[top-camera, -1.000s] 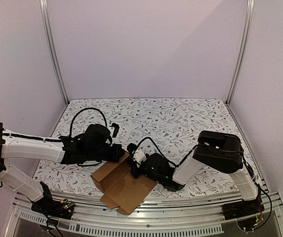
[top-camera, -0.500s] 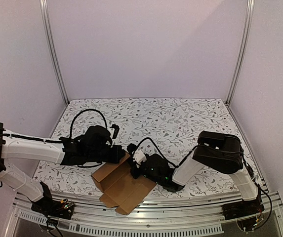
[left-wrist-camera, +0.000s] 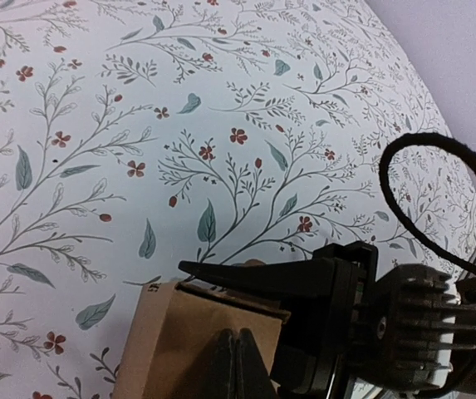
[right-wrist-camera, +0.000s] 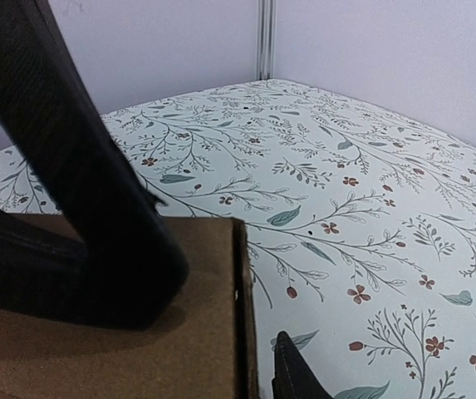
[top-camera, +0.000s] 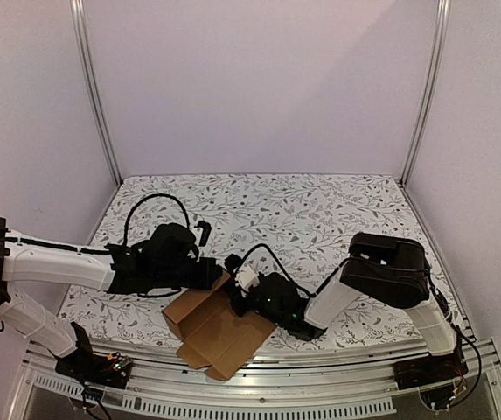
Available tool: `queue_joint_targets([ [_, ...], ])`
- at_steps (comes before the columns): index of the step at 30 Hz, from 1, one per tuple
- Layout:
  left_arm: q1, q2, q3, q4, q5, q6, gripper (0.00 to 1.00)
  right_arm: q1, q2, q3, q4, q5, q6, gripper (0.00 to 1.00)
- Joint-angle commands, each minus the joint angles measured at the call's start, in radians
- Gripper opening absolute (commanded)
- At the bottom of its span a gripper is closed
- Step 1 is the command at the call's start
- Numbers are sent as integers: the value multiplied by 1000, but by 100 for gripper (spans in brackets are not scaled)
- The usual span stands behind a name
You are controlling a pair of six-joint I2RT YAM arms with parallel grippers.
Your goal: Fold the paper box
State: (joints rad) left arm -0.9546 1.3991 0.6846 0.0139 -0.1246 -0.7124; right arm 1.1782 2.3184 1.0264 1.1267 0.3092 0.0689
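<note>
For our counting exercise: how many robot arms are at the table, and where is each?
2. The left arm reaches from the left to the far corner of the box; the right arm reaches from the right to its right edge. None appears hidden.

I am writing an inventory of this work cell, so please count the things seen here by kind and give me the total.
Paper box: 1
Grippers: 2, the left gripper and the right gripper
Floral cloth: 1
Total: 4
</note>
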Motion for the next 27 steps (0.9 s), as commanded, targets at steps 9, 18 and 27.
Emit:
queue_joint_targets([
  [9,-19,-27,-6,-103,-35,12,0,12,-66,-64,-12,13,-39,49],
  [18,-18,-82,44,-190,-98,60,0,12,-257,-258,-53,-16,-53,64],
  [27,1,-181,104,-273,-152,123,6,11,-547,-400,-323,-55,-36,78],
])
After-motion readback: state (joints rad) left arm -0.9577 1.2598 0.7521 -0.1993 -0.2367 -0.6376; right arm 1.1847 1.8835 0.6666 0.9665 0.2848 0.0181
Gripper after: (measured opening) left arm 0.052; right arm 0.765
